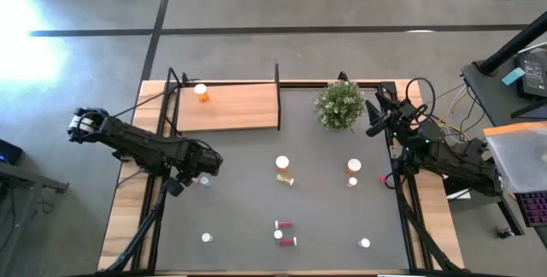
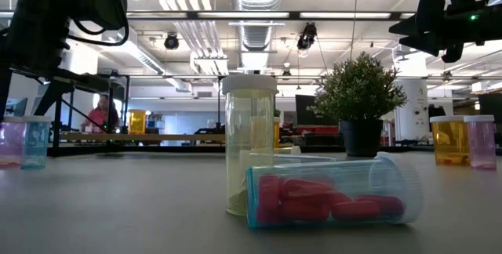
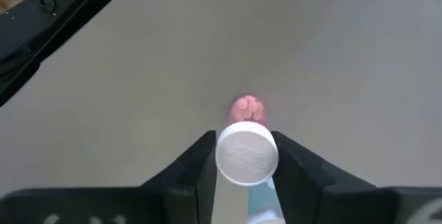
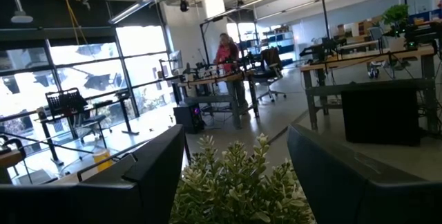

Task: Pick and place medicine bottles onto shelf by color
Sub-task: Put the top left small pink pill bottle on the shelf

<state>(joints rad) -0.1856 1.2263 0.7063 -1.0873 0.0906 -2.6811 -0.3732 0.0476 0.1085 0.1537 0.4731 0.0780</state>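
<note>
A pink bottle with a white cap [image 3: 247, 153] stands on the dark mat at the left, also in the high view [image 1: 204, 180] and the low view [image 2: 9, 140], with a pale blue bottle [image 2: 35, 140] beside it. My left gripper [image 3: 246, 156] points down over them, open, one finger on each side of the pink bottle's cap. An orange bottle [image 1: 202, 91] stands on the wooden shelf [image 1: 231, 108]. My right gripper [image 1: 374, 120] is open and empty, raised at the far right next to the potted plant [image 1: 339, 104]. My left gripper comes from above, its fingers [image 3: 202, 163] close on either side of the pink bottle's white cap [image 3: 235, 156]. I cannot tell whether they touch it. The bottle stands upright on the mat.
On the mat's middle are an upright yellow bottle [image 1: 282, 164], a lying yellow one [image 1: 285, 179], two lying red ones [image 1: 284, 224] and loose white-capped bottles [image 1: 364, 243]. An orange bottle [image 1: 353, 166] and a pink one [image 1: 351, 181] stand at the right.
</note>
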